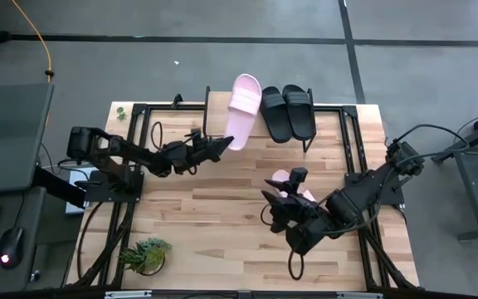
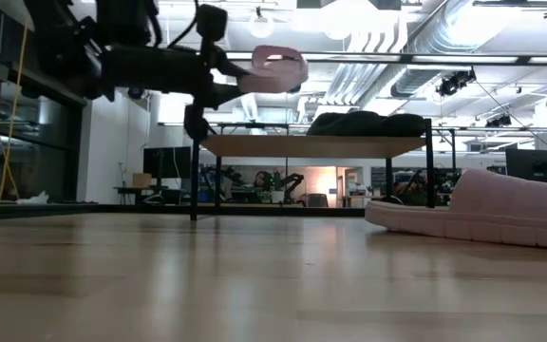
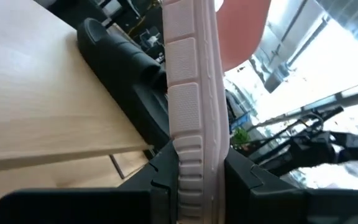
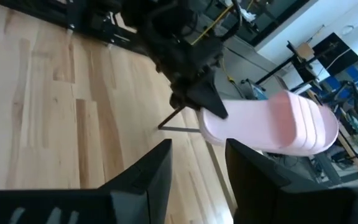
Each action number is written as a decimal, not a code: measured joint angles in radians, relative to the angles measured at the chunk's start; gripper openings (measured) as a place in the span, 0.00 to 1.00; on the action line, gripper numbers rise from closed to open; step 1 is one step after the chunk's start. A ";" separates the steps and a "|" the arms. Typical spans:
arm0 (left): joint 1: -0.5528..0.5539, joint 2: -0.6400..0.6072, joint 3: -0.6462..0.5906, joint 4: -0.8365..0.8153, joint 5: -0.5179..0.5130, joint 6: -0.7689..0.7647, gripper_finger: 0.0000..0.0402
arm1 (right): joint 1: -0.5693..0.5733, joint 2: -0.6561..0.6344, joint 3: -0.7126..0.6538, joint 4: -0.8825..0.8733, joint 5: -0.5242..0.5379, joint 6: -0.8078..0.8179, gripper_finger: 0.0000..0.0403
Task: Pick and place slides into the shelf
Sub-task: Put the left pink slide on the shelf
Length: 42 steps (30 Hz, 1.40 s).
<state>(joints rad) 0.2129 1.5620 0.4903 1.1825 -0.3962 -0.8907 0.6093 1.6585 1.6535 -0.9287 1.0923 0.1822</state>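
I have the left gripper point(image 1: 222, 144) clamped on the heel of a pink slide point(image 1: 242, 108), holding it above the shelf point(image 2: 311, 145) beside the black pair point(image 1: 287, 110). My right gripper point(image 1: 274, 202), jaws open, waits over the second pink slide point(image 2: 487, 211) on the counter point(image 1: 214, 224).

A: Arm finish? 
B: Both arms matte black: left arm point(image 1: 123, 149), right arm point(image 1: 363, 191). Chunky boxy joint housings linked by slimmer segments.

A: Cabling? 
B: Black cables point(image 1: 434, 137) loop off the right arm's base; another black loop point(image 1: 295, 267) hangs near its wrist.

A: Fingers? 
B: Dark, flat, wedge-shaped, tapering to blunt tips point(image 4: 148, 180). Left pair point(image 3: 160, 168) has smooth plastic faces.

A: Markings, screws? 
B: None legible.
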 joint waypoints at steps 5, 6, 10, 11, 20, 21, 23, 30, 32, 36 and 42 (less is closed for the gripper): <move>-0.004 0.055 0.082 -0.014 0.005 -0.038 0.15 | 0.018 0.000 0.000 0.020 0.004 -0.007 0.35; -0.004 0.069 0.104 -0.031 0.008 -0.038 0.15 | 0.021 0.000 0.000 0.021 0.004 -0.007 0.35; -0.003 0.114 0.178 -0.123 0.012 -0.072 0.15 | 0.029 0.000 0.000 0.021 0.004 -0.007 0.35; -0.003 0.125 0.192 -0.137 0.011 -0.087 0.15 | 0.032 0.000 0.000 0.021 0.004 -0.007 0.35; -0.004 0.179 0.204 -0.140 -0.103 -0.250 0.15 | 0.042 0.000 0.000 0.021 0.006 -0.007 0.35; -0.004 0.178 0.204 -0.136 -0.120 -0.252 0.15 | 0.042 0.000 0.000 0.021 0.006 -0.007 0.35; -0.003 0.178 0.203 -0.130 -0.133 -0.262 0.15 | 0.042 0.000 0.000 0.021 0.006 -0.006 0.35; -0.003 0.178 0.203 -0.113 -0.207 -0.344 0.15 | 0.042 0.000 0.000 0.021 0.006 -0.004 0.35; -0.003 0.178 0.203 -0.118 -0.221 -0.349 0.15 | 0.042 0.000 0.000 0.022 0.006 -0.004 0.35; -0.003 0.178 0.203 -0.144 -0.256 -0.385 0.15 | 0.042 0.000 0.000 0.025 0.005 -0.004 0.35; -0.003 0.177 0.202 -0.248 -0.280 -0.487 0.15 | 0.042 -0.001 0.000 0.033 0.005 -0.006 0.35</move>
<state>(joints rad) 0.2100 1.7393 0.6926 0.9343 -0.6758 -1.3778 0.6510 1.6577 1.6535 -0.8954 1.0969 0.1757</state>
